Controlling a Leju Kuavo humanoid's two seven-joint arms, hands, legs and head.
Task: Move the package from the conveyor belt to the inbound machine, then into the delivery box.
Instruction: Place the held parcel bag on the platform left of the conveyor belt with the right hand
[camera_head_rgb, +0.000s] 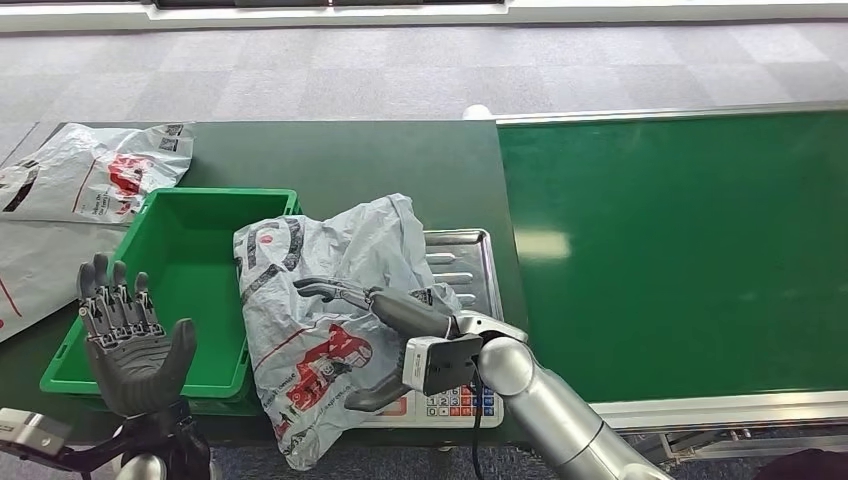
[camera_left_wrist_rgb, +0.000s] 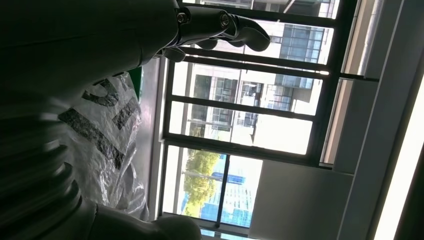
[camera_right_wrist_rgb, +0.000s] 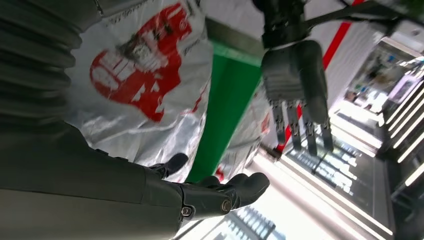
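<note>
The package (camera_head_rgb: 340, 240), a crumpled grey plastic bag with red print, lies across the inbound machine (camera_head_rgb: 468, 262) and hangs over the right rim of the green delivery box (camera_head_rgb: 180, 260). My right hand (camera_head_rgb: 408, 316) lies against the package from the right, its fingers stretched over the top and its thumb low near the keypad. In the right wrist view the right hand (camera_right_wrist_rgb: 200, 195) has its fingers straight beside the package (camera_right_wrist_rgb: 140, 75). My left hand (camera_head_rgb: 130, 340) is raised over the box's near left corner, fingers apart and holding nothing. The left hand (camera_right_wrist_rgb: 295, 85) hangs spread in that view too.
The green conveyor belt (camera_head_rgb: 680, 250) runs along the right, bare. Other grey packages (camera_head_rgb: 90, 180) lie on the dark table left of the box. The box floor holds nothing. In the left wrist view the package (camera_left_wrist_rgb: 105, 135) sits beside window panes.
</note>
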